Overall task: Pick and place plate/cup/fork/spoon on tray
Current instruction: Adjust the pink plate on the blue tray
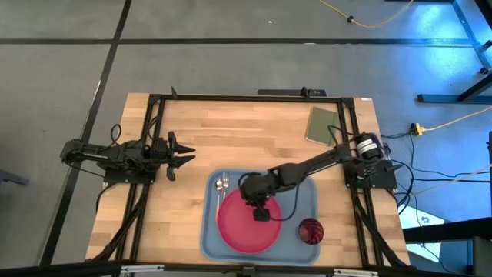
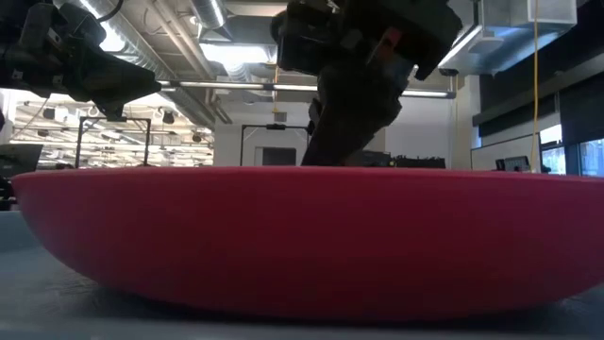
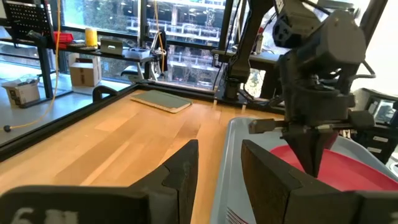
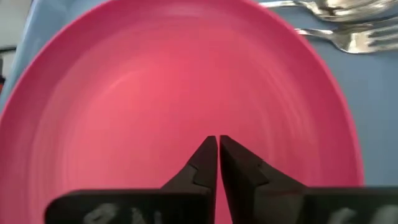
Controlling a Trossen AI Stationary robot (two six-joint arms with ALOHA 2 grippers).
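Note:
The pink-red plate (image 1: pixel 242 227) lies flat in the light blue-grey tray (image 1: pixel 307 185), toward its left and near side. The maroon cup (image 1: pixel 310 229) stands upright in the tray's near right corner. The spoon (image 4: pixel 329 7) and the fork (image 4: pixel 354 38) lie side by side on the tray floor at its far left corner (image 1: pixel 223 185). My right gripper (image 4: pixel 217 146) is shut with nothing between its fingers. It points down over the plate's far part (image 1: pixel 260 211). My left gripper (image 3: pixel 217 180) is open and empty, left of the tray (image 1: pixel 183 158). My right gripper's shut fingertips (image 3: pixel 314 165) point down at the plate's inner floor (image 4: pixel 211 99) from above. I cannot tell whether they touch it or stand just over it.
An olive-green pad (image 1: pixel 323 125) lies at the table's far right corner. A black frame (image 1: pixel 231 98) runs along the table's far, left and right edges. Bare wood (image 1: pixel 231 138) lies between the tray and the far edge.

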